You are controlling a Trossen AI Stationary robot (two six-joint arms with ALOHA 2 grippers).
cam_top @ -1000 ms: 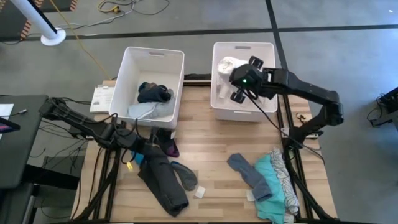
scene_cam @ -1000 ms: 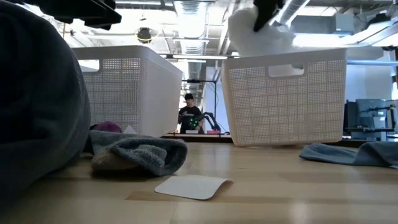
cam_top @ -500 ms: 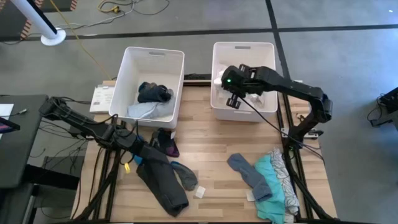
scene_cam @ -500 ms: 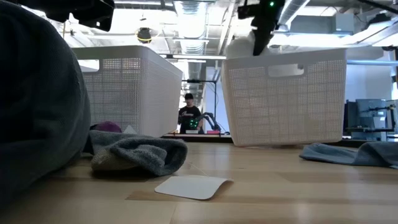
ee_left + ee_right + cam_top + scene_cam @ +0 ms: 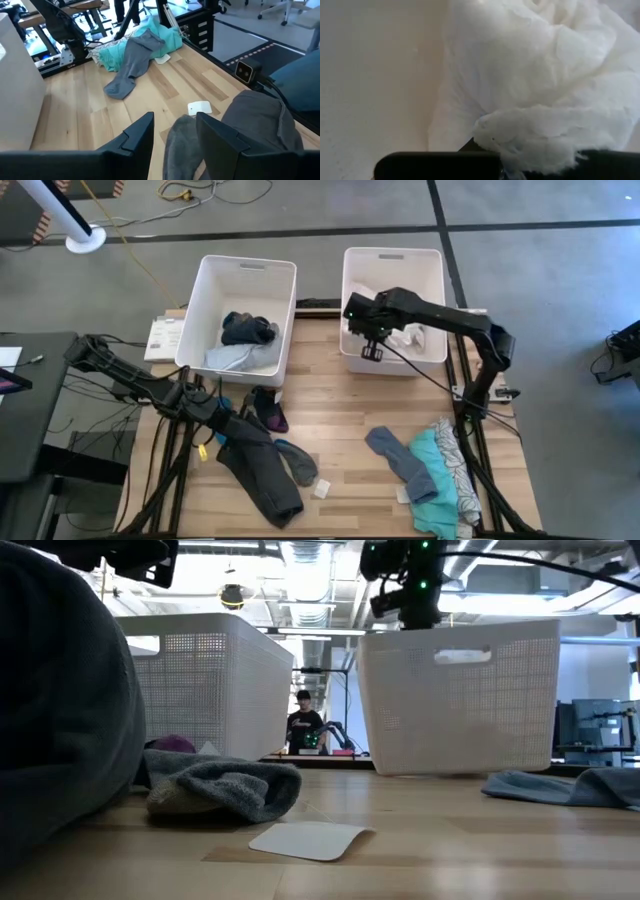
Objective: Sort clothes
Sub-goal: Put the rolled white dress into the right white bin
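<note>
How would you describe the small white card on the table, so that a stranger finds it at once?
Start at the wooden table and go to the long dark grey garment near its front left. Just right of it lies a small grey sock, and beside that is the white card. It is the only flat, stiff thing there; everything around it is soft cloth.

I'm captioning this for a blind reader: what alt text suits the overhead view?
The right tool reaches into the right white bin holding a white garment. The left tool is empty above a dark grey garment on the wooden table; more clothes lie at right.
</note>
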